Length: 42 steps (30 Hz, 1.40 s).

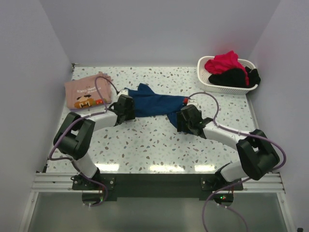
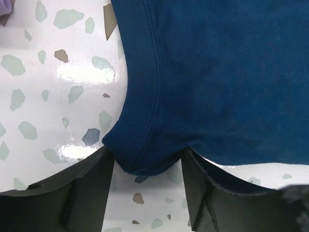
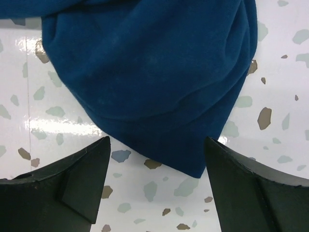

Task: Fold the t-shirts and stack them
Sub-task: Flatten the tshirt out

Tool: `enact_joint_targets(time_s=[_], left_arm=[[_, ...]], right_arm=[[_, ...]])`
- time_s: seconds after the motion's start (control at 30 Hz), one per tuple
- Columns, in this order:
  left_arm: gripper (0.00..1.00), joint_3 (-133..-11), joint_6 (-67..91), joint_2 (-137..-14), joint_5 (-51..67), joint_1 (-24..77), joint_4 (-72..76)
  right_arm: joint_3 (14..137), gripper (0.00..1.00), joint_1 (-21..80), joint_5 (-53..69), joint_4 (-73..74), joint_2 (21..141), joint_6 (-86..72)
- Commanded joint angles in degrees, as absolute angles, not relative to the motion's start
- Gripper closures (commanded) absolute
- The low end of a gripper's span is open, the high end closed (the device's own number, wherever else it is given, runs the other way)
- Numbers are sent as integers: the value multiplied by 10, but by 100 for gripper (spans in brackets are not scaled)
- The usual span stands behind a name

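Observation:
The dark blue t-shirt (image 1: 154, 104) lies bunched in a long heap at the table's middle, its print hidden. The salmon-pink t-shirt (image 1: 86, 93) lies folded at the back left, cartoon print up. My left gripper (image 1: 128, 108) is at the blue shirt's left end. In the left wrist view it (image 2: 147, 155) is open, with a ribbed hem edge (image 2: 145, 145) lying between its fingertips on the table. My right gripper (image 1: 183, 116) is at the shirt's right end. In the right wrist view it (image 3: 157, 145) is open wide, and the cloth's corner (image 3: 159, 96) lies between its fingers.
A white basket (image 1: 205, 79) at the back right holds red and black clothes. The speckled white table (image 1: 145, 145) is walled at the left, back and right. The pink shirt lies just behind my left arm.

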<state>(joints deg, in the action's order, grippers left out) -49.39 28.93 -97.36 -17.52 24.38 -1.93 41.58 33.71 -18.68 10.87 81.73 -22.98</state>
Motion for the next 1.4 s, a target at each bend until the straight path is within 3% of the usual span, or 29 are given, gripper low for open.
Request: enact_joint_targets(time_s=[0.0,0.07,0.27,0.33,0.43,0.47,0.53,0.73,0.87,0.93,1.03,1.07,1.13,1.17,1.27,1.37], left_arm=[[41,-516,285,-986,-176,238,15],[46,-516,284,-985,-175,238,15],[75,-515,280,-983,-169,237,20],[83,-519,277,-982,-166,237,18],[97,-531,266,-969,-164,237,3],[100,-536,259,-956,-165,237,1],[100,-544,251,-925,-168,237,-33],[100,-651,196,-866,-160,232,-181],[100,-716,181,-834,-150,223,-240],[100,-734,178,-837,-135,205,-264],[96,-749,177,-859,-99,164,-246],[76,-754,180,-872,-76,154,-236],[44,-764,183,-919,-76,137,-208],[21,-789,181,-939,-81,136,-212],[12,-820,186,-984,-80,140,-246],[8,-749,196,-941,-83,157,-196]], right_arm=[[416,20,328,-159,65,839,-247],[417,20,325,-156,61,862,-245],[420,21,320,-157,42,914,-243],[424,30,315,-155,40,932,-243],[434,55,305,-155,54,938,-248],[436,79,303,-156,69,933,-245],[445,98,299,-177,90,902,-240],[500,100,294,-265,236,752,-193],[534,87,273,-346,309,631,-150],[540,85,248,-373,320,610,-139],[535,84,206,-365,300,601,-151],[537,75,199,-362,291,618,-154],[550,61,189,-363,293,645,-152],[568,44,188,-360,301,661,-158],[564,27,189,-302,301,685,-170],[506,26,191,-208,266,659,-177]])
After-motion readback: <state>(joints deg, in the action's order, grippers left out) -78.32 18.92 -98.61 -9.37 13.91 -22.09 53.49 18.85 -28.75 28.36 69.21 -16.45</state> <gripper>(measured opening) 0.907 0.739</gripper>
